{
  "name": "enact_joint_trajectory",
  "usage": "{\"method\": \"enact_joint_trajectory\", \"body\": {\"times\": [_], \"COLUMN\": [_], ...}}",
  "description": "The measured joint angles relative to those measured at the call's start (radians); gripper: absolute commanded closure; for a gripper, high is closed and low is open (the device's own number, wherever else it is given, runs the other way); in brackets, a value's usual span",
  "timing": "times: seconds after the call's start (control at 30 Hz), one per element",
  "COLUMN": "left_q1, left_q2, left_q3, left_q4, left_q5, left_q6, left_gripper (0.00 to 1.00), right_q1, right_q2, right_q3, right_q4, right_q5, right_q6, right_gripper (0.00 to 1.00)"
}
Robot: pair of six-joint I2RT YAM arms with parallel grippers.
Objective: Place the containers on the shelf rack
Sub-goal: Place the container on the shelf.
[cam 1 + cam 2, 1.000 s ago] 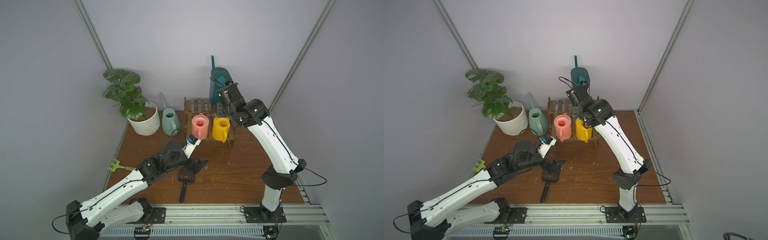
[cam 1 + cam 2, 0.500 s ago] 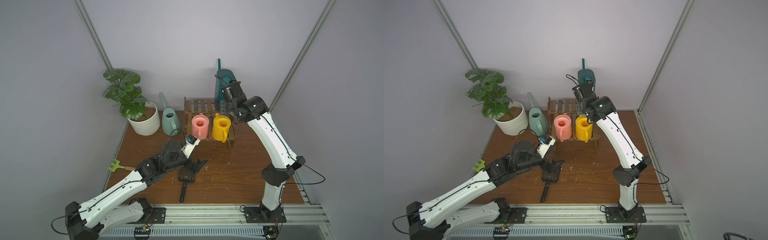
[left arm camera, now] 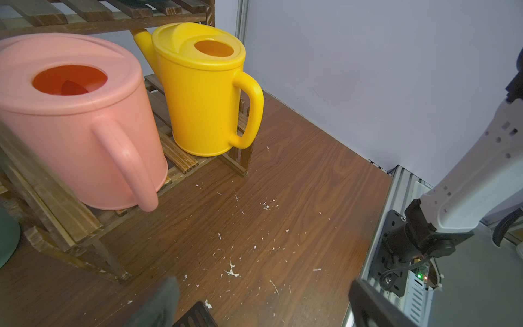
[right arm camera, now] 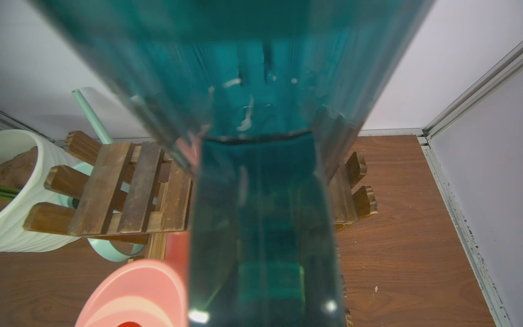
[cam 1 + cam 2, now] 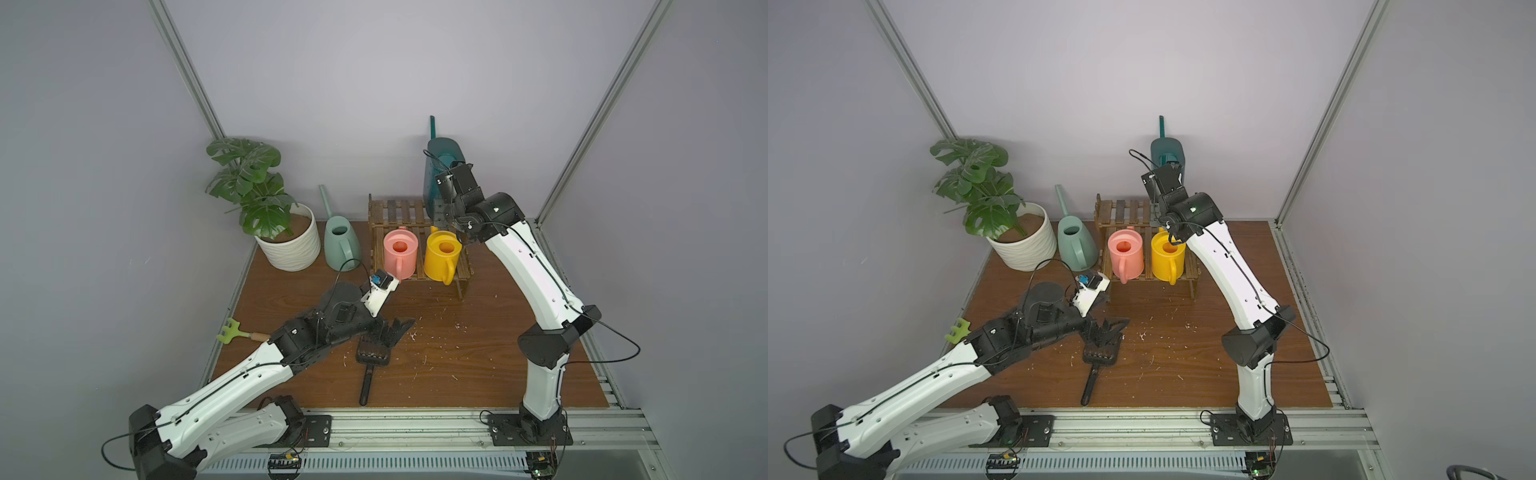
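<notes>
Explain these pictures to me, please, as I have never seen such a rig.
Two robot arms with grippers work at a table. Two pictures look down from overhead; two come from wrist cameras. The pink can and yellow can stand on the shelf rack, lower tier; the mint-green can, a potted plant, a black scoop and a green rake are on the table. The left gripper is open and empty. The right gripper is at the dark teal can, at the upper tier; its grip is hidden.
</notes>
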Motion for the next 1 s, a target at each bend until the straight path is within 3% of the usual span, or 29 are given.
{"method": "enact_joint_trajectory", "body": {"times": [0.67, 1.0], "left_q1": [0.0, 0.0], "left_q2": [0.013, -0.094], "left_q3": [0.0, -0.026], "left_q4": [0.0, -0.001], "left_q5": [-0.004, -0.138], "left_q6": [0.0, -0.033], "left_gripper": [0.03, 0.03], "right_q1": [0.0, 0.002], "right_q2": [-0.086, -0.37], "right_q3": [-0.124, -0.47], "right_q4": [0.103, 0.238], "right_q5": [-0.019, -0.074], "right_q6": [-0.003, -0.023], "right_gripper": [0.56, 0.5]}}
